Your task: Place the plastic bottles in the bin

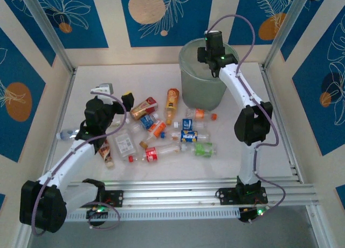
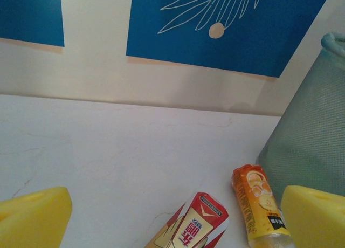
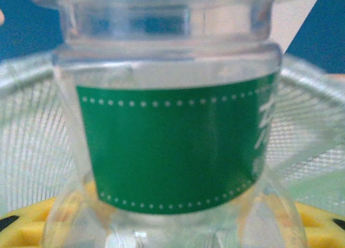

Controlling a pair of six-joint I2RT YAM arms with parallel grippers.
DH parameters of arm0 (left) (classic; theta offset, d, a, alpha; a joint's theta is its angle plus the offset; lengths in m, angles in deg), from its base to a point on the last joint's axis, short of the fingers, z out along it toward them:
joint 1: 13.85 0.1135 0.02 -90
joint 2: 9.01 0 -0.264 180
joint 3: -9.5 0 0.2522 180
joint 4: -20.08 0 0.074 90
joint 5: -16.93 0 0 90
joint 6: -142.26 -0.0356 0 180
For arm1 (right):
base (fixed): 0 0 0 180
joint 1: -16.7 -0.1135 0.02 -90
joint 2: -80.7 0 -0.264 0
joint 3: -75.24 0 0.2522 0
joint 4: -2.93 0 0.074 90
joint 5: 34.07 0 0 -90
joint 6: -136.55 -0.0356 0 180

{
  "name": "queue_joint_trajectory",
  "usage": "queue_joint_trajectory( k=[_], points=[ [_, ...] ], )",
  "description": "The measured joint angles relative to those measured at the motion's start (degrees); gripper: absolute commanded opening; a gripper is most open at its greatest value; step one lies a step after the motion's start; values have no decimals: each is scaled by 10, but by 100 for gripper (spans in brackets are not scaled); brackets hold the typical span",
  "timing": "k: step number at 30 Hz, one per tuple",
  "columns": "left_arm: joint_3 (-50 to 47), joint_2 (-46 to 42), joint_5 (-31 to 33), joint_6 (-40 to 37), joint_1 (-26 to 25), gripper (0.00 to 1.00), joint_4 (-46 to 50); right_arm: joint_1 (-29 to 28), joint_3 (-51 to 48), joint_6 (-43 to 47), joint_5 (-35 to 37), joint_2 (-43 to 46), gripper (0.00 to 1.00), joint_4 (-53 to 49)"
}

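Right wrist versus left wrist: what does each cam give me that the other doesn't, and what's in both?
Right wrist: a clear green-labelled bottle gripped in the right claw, with the bin and its mesh wall behind it. Left wrist: the open left claw over the table, with a red-labelled bottle and an orange bottle lying ahead. Both: the bin.

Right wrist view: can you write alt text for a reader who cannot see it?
A clear bottle with a green label, seen very close, is gripped between the right gripper's yellow fingers. Behind it is the pale translucent bin with a fine mesh texture.
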State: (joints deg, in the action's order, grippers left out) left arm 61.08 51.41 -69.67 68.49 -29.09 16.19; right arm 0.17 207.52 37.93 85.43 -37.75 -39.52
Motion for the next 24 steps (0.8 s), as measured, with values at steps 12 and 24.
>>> queue_joint_trajectory(
  k=[12, 24],
  points=[
    [0, 0, 0, 0, 0, 99, 11, 1, 2, -7, -18, -17, 78, -54],
    [1, -10, 10, 3, 0, 99, 38, 7, 22, -8, -26, -47, 85, -76]
  ],
)
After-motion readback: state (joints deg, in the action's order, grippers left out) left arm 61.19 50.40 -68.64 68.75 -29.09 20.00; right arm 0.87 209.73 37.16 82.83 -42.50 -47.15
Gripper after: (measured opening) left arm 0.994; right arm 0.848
